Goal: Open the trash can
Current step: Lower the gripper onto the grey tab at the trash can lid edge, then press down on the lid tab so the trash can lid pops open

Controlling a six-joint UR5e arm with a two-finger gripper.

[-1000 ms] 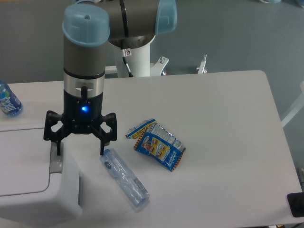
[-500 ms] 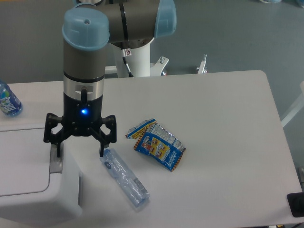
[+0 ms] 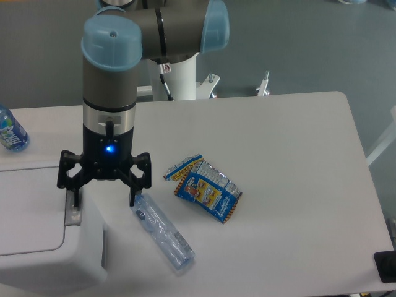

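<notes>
The trash can point(image 3: 37, 247) is a boxy white bin at the lower left, with a flat closed lid point(image 3: 28, 207) and a grey push tab point(image 3: 73, 213) on its right edge. My gripper point(image 3: 103, 202) hangs tilted over the can's right edge, wide open. Its left fingertip point(image 3: 73, 199) is right at the grey tab; whether it touches cannot be told. The right fingertip point(image 3: 132, 199) sits beyond the can's side, well above the table. Nothing is held.
A crushed clear plastic bottle point(image 3: 162, 232) lies on the table just right of the can. A crumpled blue snack wrapper point(image 3: 204, 187) lies further right. A blue-labelled bottle point(image 3: 10, 131) stands at the left edge behind the can.
The gripper has sunk a few pixels, bringing its left fingertip down onto the grey tab. The lid has not moved.
</notes>
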